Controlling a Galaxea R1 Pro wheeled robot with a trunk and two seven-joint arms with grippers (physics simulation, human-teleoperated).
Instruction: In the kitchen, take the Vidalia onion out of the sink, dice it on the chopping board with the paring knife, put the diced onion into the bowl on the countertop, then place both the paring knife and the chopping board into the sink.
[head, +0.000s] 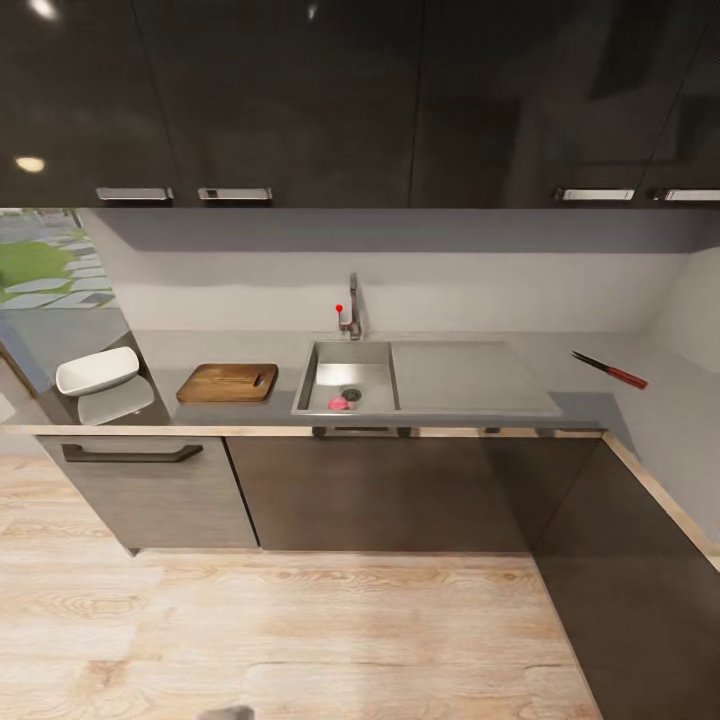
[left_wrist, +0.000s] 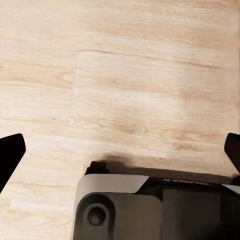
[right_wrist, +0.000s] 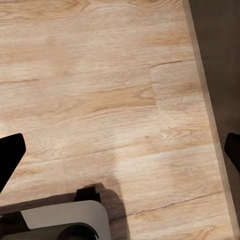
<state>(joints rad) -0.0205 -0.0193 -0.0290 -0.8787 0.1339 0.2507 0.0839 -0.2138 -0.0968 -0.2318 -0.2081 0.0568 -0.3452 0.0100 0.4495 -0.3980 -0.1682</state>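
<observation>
Onion (head: 339, 403) in sink (head: 345, 355), end effectors apart

You have nothing to read here: no text, label, brand, number or sign can be made out on anything in these views.
</observation>
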